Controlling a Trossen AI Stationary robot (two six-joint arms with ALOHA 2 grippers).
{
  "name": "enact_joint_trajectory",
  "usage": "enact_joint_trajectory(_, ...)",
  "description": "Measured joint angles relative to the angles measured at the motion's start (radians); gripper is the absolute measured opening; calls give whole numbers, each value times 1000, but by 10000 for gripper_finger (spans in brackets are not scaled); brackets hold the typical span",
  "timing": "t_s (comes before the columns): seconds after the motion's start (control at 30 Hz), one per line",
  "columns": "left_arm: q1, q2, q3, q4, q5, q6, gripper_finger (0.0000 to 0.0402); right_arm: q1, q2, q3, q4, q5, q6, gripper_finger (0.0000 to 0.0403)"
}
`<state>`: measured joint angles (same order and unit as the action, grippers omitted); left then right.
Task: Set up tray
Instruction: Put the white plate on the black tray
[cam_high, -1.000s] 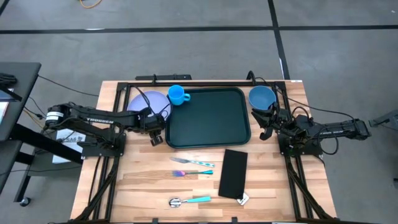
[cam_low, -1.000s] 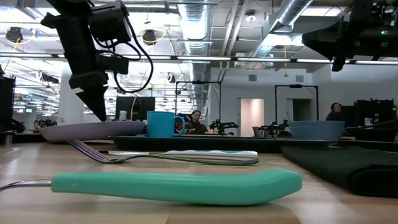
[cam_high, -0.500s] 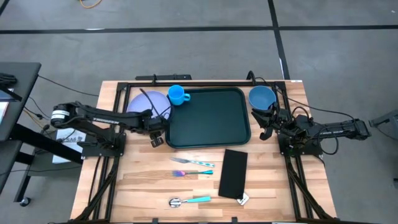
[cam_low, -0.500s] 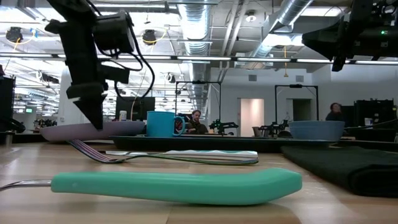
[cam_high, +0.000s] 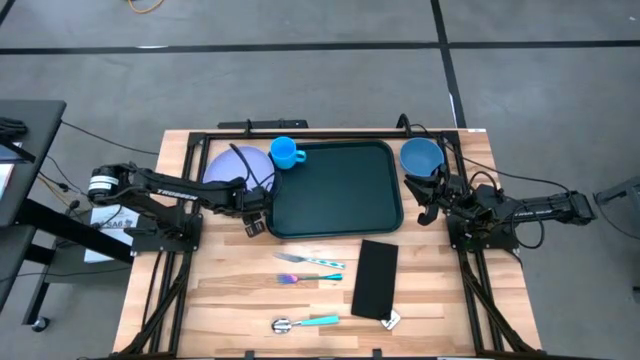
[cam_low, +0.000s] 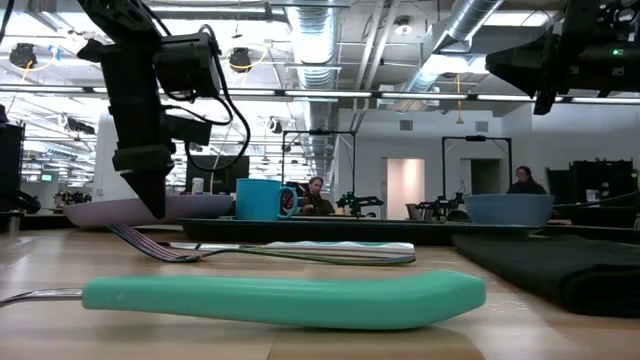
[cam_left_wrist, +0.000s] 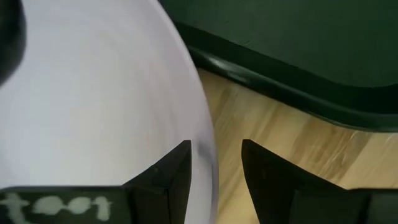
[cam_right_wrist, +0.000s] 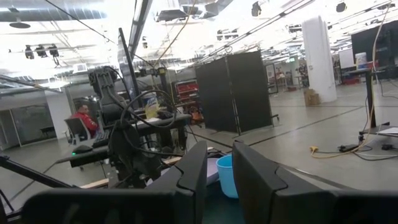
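Dark green rectangular plastic tray (cam_high: 335, 188) with its raised rim lies at the back middle of the wooden table (cam_high: 240, 290), a blue mug (cam_high: 285, 152) at its back left corner. The left gripper (cam_high: 253, 226) hangs low at the tray's left edge, fingers (cam_left_wrist: 168, 177) spread astride the rim of a pale lavender round plate (cam_left_wrist: 93, 99). The right gripper (cam_high: 427, 212) waits beside the blue bowl (cam_high: 421, 156), fingers slightly parted, holding nothing.

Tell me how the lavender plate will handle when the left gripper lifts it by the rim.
The plate looks thin and rigid, probably light plastic. Held at one edge by the left gripper, it may sag or tilt. Its smooth rim could slip.
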<state>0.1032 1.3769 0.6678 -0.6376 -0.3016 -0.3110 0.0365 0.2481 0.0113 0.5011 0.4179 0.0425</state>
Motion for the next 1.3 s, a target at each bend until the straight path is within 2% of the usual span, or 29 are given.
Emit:
enact_joint_trajectory(0.33, 0, 0, 0, -30, -1, -51, 123, 0, 0, 0, 0, 0, 0, 68)
enact_joint_trajectory(0.77, 0, -1, 0, -32, -1, -60, 10, 0, 0, 0, 0, 0, -1, 68)
enact_joint_trajectory(1.3, -7, -5, 7, -75, -3, -71, 3, 0, 0, 0, 0, 0, -1, 68)
